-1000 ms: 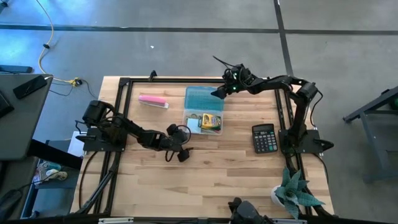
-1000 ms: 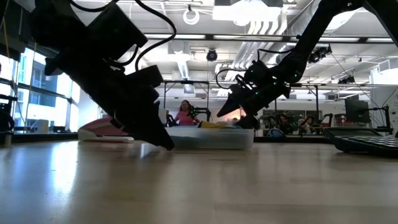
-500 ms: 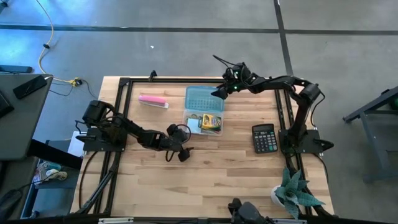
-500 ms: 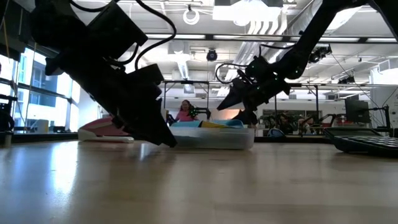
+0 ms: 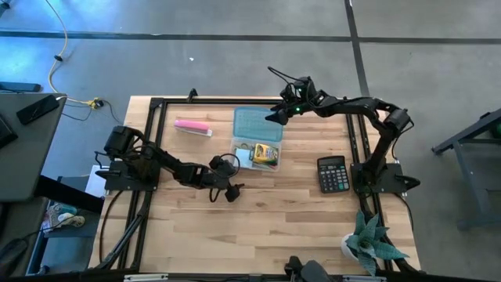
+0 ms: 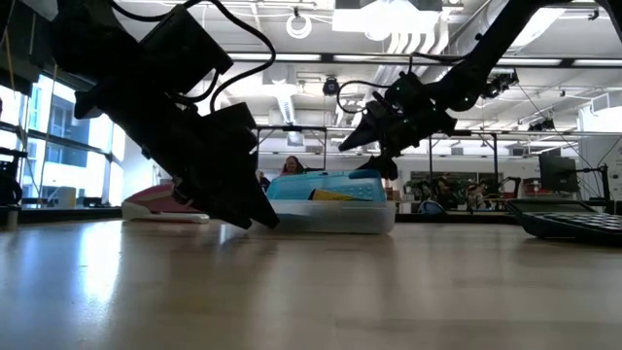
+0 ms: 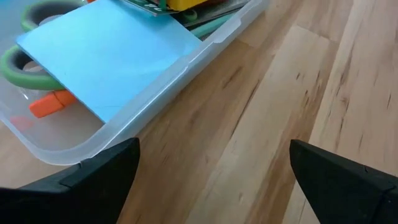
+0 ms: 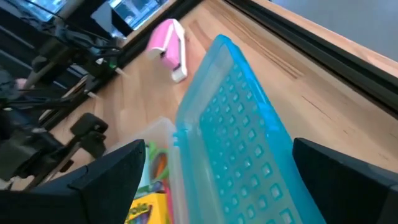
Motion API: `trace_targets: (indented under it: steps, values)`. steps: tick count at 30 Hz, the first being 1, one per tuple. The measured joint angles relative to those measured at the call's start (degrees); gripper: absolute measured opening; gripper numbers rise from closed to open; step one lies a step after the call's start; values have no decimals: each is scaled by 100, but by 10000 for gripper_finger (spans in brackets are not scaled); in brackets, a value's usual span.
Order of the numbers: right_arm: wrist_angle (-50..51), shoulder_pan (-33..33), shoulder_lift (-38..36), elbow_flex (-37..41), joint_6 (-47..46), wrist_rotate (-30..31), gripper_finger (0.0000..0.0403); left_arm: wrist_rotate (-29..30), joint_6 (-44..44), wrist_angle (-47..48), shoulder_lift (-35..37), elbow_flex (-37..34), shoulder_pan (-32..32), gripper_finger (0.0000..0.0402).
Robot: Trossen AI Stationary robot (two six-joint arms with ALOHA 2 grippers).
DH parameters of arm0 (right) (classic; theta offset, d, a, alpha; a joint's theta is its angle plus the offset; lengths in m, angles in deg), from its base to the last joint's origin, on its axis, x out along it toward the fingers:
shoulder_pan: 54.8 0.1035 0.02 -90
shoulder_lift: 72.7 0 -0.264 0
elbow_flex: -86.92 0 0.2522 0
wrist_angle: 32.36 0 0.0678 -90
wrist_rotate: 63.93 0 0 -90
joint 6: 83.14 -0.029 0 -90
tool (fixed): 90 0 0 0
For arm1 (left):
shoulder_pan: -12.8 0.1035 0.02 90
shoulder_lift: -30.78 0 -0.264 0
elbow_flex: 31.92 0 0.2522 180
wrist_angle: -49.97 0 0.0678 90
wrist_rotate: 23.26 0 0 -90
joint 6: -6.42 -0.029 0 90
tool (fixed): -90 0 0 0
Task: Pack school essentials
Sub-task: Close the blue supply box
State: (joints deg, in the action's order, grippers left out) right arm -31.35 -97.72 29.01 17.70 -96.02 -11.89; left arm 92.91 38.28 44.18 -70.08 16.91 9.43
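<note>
A clear plastic box (image 5: 244, 150) stands mid-table. It holds a light-blue note pad (image 7: 106, 50), green-handled scissors (image 7: 18, 59), a short orange piece (image 7: 50, 102) and a yellow-green crayon box (image 5: 266, 154). Its blue lid (image 5: 257, 125) is hinged at the box's far side and stands tilted up. My right gripper (image 5: 272, 117) is open at the lid's free far edge. My left gripper (image 5: 221, 194) hovers open just near and left of the box, with nothing between its fingers (image 7: 93, 168). My right gripper meets the blue lid at its free far edge (image 8: 249, 205), which runs out of the wrist view between the open fingers, so the place of contact is hidden. The fingers come slanting down from the table's far right. The lid (image 6: 326, 183) stands tilted on its hinge (image 8: 177, 134).
A long pink bar (image 5: 192, 126) lies left of the lid. A black calculator (image 5: 332, 174) lies at the right, and a small plant (image 5: 372, 239) stands at the near right corner. A black frame edges the table. Bare wood lies toward the near edge.
My right gripper has risen at the lid's far edge and rolled a little, staying open. The blue lid has tipped up about its hinge and now shows above the box in the low view. The box has stayed in place.
</note>
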Motion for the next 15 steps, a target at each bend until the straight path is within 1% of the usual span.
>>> trace_targets:
  steps: [15]
  values:
    - [168, 553, -419, -15, -47, -113, 394, 27, 205, 17, 0, 0, 1, 400]
